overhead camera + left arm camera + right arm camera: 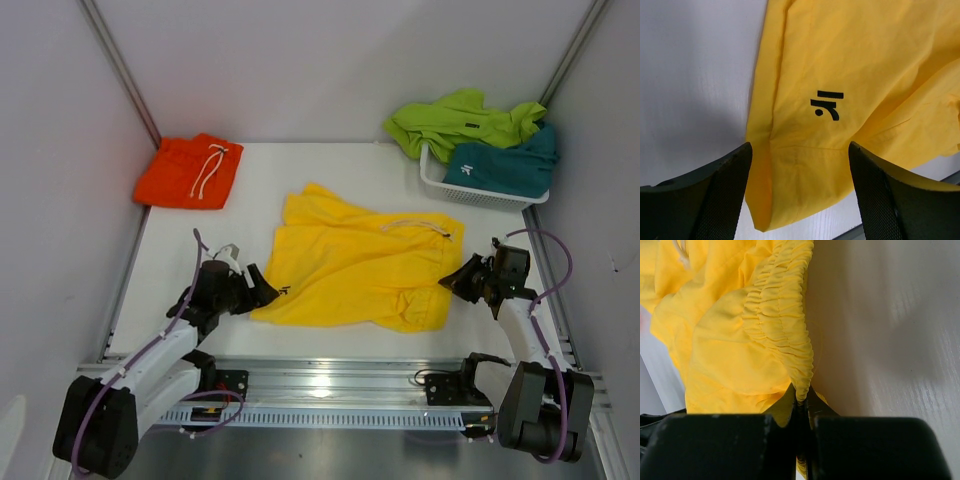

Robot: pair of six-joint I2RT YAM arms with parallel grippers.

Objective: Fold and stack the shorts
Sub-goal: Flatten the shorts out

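Top view: yellow shorts [360, 270] lie rumpled and mostly flat mid-table [300, 170]. Orange shorts [190, 172] are folded at 10 o'clock. Lime green shorts [460, 120] and teal shorts [505, 165] sit in the white mesh basket [480, 195] at 2 o'clock. Your left gripper [268, 290] is at the yellow pair's 8 o'clock corner, your right gripper [450, 282] at its 4 o'clock edge.

Left wrist: jaws spread wide, holding nothing. They straddle the hem corner, with the black logo [827, 105] just beyond at 12 o'clock. The hem is a thin doubled layer lying flat on the table.

Right wrist: fingers are clamped tight on the gathered elastic waistband [785, 325], with the fabric bunching away toward 11 o'clock.

Handling, my read: light, limp cloth with no stiffness, so it will sag and drag wherever it isn't held. The waistband is the thickest bite and a good anchor. For your left, take the hem corner deep between the fingers; a shallow pinch on one layer will likely slip. Lift both sides evenly or the fold skews.
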